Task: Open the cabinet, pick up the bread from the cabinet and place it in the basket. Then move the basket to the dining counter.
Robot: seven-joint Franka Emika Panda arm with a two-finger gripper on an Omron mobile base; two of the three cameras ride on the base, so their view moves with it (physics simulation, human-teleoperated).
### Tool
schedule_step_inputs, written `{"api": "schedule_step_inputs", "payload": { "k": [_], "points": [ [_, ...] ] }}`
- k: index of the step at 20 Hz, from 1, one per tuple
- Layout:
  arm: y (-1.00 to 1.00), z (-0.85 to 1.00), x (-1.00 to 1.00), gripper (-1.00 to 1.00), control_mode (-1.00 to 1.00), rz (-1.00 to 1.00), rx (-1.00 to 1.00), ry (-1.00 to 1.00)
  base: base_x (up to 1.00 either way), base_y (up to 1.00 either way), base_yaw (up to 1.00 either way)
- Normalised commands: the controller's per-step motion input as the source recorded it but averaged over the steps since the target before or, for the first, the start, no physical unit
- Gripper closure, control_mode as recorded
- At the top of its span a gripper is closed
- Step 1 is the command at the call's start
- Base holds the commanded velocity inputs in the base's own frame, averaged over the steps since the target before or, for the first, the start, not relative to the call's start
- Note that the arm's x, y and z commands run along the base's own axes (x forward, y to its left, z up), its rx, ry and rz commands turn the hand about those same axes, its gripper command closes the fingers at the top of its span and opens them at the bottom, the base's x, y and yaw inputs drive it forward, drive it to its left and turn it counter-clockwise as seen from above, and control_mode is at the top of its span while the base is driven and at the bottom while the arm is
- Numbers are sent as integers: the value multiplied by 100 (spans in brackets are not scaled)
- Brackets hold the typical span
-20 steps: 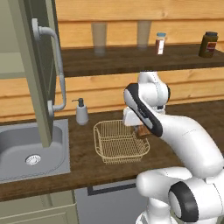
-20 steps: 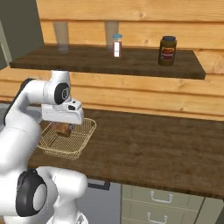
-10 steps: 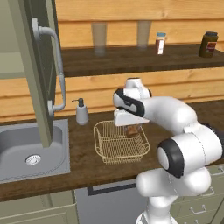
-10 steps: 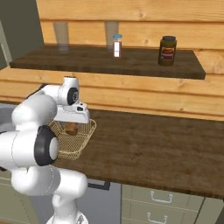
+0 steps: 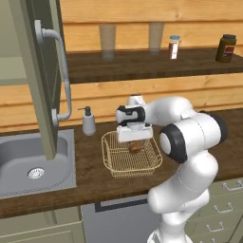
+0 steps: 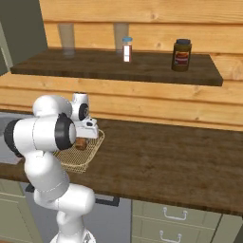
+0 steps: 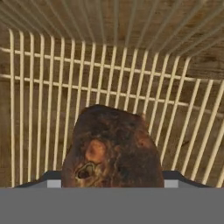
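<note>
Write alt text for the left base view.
The white arm's gripper holds the bread just inside the wire basket on a dark wood counter, beside a grey sink. An open green cabinet door fills the left.

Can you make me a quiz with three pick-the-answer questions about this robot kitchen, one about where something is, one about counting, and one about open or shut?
1. Where is the bread?
A. in the sink
B. over the basket, under the gripper
C. on the shelf

2. How many glasses stand on the shelf?
A. two
B. four
C. none

3. How is the cabinet door?
A. shut
B. missing
C. swung open

Answers:
1 B, the brown lump sits between the basket's wire sides, just below the gripper.
2 A, two clear glasses stand side by side, left of the shaker and the jar.
3 C, the door stands out edge-on over the sink.
</note>
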Motion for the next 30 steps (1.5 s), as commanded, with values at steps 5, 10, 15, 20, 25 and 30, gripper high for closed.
{"api": "schedule_step_inputs", "payload": {
  "k": [5, 10, 15, 20, 25, 30],
  "points": [
    [4, -60, 38, 100, -100, 0, 0, 0, 0, 0, 0],
    [0, -25, 5, -100, -100, 0, 0, 0, 0, 0, 0],
    [0, 0, 0, -100, -100, 0, 0, 0, 0, 0, 0],
    [0, 16, -50, -100, -100, 0, 0, -12, 0, 0, 0],
    [-10, 44, -95, -100, -100, 0, 0, -29, 0, 0, 0],
    [-43, 40, -94, -100, -100, 0, 1, -32, 0, 0, 0]
  ]
}}
